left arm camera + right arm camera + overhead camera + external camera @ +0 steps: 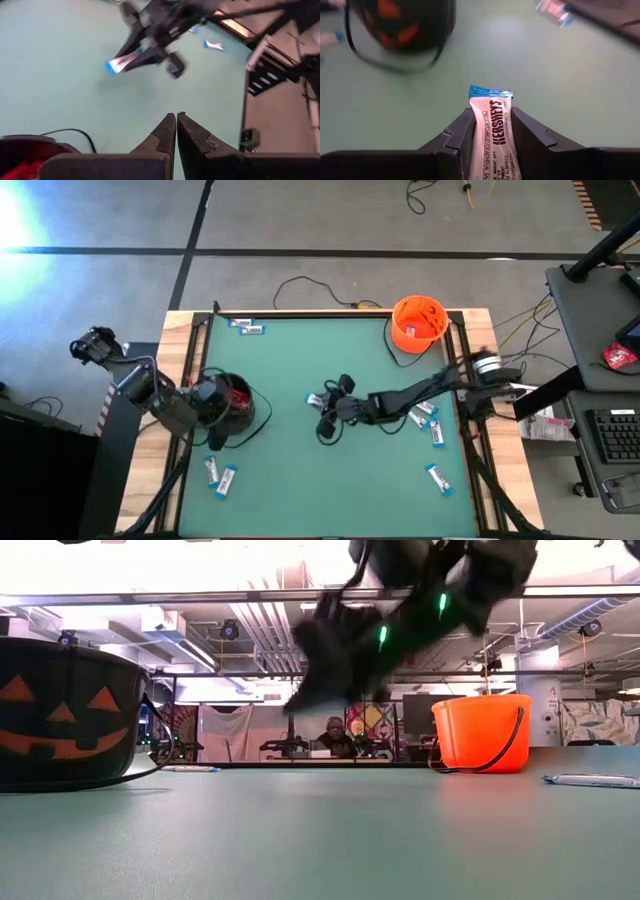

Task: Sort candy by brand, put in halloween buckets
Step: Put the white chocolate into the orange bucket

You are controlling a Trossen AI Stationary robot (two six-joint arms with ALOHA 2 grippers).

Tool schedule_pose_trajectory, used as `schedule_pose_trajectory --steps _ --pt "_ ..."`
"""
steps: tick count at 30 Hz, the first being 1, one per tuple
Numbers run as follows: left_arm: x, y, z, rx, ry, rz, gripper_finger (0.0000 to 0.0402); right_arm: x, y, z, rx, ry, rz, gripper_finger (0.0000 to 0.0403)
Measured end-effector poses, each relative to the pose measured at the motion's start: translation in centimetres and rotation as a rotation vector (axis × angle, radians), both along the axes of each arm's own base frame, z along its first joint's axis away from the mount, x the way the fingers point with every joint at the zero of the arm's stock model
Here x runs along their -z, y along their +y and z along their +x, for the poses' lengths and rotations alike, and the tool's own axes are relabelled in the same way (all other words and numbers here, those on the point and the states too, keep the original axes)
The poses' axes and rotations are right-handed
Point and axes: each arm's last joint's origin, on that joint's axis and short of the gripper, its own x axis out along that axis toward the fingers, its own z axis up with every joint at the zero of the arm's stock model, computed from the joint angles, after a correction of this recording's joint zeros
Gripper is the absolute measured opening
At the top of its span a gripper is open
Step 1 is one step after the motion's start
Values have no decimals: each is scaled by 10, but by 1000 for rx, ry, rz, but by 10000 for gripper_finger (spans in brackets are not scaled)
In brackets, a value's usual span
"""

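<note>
My right gripper (325, 406) hangs over the middle of the green mat, shut on a white-and-blue bar (492, 131). The left wrist view also shows this bar (119, 63) in the right gripper. The black bucket (232, 402) stands at the mat's left with red packets (24, 169) inside. My left gripper (176, 125) is shut and holds nothing, beside that bucket's near rim. The orange bucket (418, 323) stands at the far right corner. My right gripper pinches the bar by its two long edges (479, 131) between the two fingers. The bar lies along the fingers, and its blue crimped end (490, 92) sticks out past the tips. The fingers slant down from the table's right side. The bar is lifted clear of the mat.
Loose white-and-blue bars lie at the far left (247, 327), near left (220, 476), right (428, 418) and near right (438, 478). A black metal frame (180, 470) edges the mat. The black bucket's wire handle (385, 62) lies on the mat. A person (335, 737) sits beyond the table.
</note>
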Motion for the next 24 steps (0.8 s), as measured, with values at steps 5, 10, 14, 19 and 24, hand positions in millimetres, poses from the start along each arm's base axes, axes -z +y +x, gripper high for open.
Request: schedule_pose_trajectory --steps 5,10,14,19,24 --pt "2 29 10 -132 96 28 0 -76 -16 -32 104 -84 -24 103" --pt "15 79 36 -222 242 47 0 -116 -62 -85 373 0 12 104" --pt "27 140 53 -339 315 35 0 -128 -108 -128 600 82 64 104" --pt "49 212 57 -467 395 13 0 -124 -168 -165 833 187 126 103" --pt "84 266 50 -616 559 -47 0 -97 -215 -191 953 328 229 103"
